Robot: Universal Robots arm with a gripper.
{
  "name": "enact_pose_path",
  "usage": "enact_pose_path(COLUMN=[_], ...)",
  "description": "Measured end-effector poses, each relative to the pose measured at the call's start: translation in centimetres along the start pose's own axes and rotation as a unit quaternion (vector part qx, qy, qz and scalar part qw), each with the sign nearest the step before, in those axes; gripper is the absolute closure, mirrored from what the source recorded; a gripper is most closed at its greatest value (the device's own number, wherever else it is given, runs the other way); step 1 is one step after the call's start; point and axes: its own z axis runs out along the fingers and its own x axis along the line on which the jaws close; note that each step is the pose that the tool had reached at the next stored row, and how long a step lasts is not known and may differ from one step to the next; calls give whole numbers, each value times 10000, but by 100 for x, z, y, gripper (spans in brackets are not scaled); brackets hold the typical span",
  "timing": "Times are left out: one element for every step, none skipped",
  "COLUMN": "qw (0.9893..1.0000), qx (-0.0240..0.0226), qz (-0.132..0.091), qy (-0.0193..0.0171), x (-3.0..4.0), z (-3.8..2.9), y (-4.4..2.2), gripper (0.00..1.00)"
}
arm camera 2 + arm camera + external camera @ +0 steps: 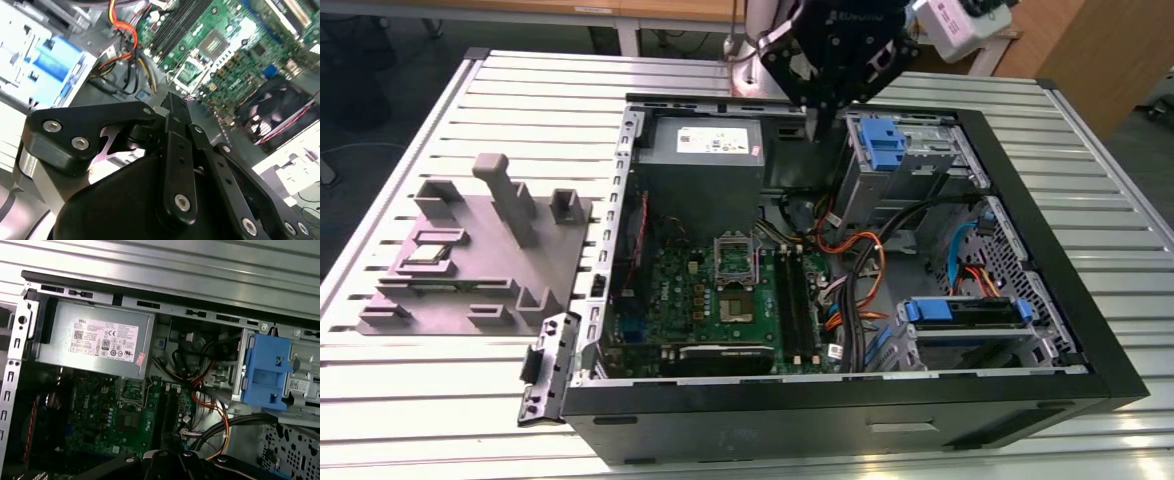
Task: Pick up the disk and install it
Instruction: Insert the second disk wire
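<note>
Gripper hangs over the open computer case, tips pointing down between the power supply and the drive cage with the upright blue latch. In the second wrist view the jaws look pressed together at the tip with nothing between them, so it is empty.

The disk is the blue-railed unit sitting low in the case corner. It is well apart from the jaws, off toward the exterior view's right and toward the near wall of the case, past the orange and black cables. Its blue-framed edge faces up and its long axis runs roughly across the exterior view. Can't tell if it's fully seated in its bay or just resting there.

The blue latch is just beside the jaws; the disk is the far one. Directly below the jaws are the case floor and cable bundle, with the green board to the other side.

Judgement: room is tight, with cage walls and cables crowding the disk, and the top approach looks the only free one. A grey fixture block sits on the slatted table outside the case.
</note>
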Motion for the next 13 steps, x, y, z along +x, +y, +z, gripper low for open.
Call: enact_pose_path(qw=[10000, 10000, 10000, 10000, 10000, 10000, 10000, 10000, 10000, 10000, 10000, 10000, 10000], qx=[0, 1, 0, 0, 0, 0, 0, 1, 1, 1, 1, 1, 0], qz=[0, 0, 0, 1, 0, -3, -11, -19, -26, -32, -35, -37, -39], qy=[0, 0, 1, 1, 0, 1, 2, 2, 3, 3, 4, 5, 5], x=[3, 2, -5, -23, -53, -85, -117, -153, -189, -228, -269, -312, -356], z=[0, -1, 0, 1, 4, 7, 10, 14, 18, 21, 25, 30, 34], y=[-39, -74, -105, -125, -134, -139, -145, -150, -155, -161, -167, -174, -181], gripper=[90, 90, 90, 90, 90, 90, 90, 90, 90, 90, 90, 90, 90])
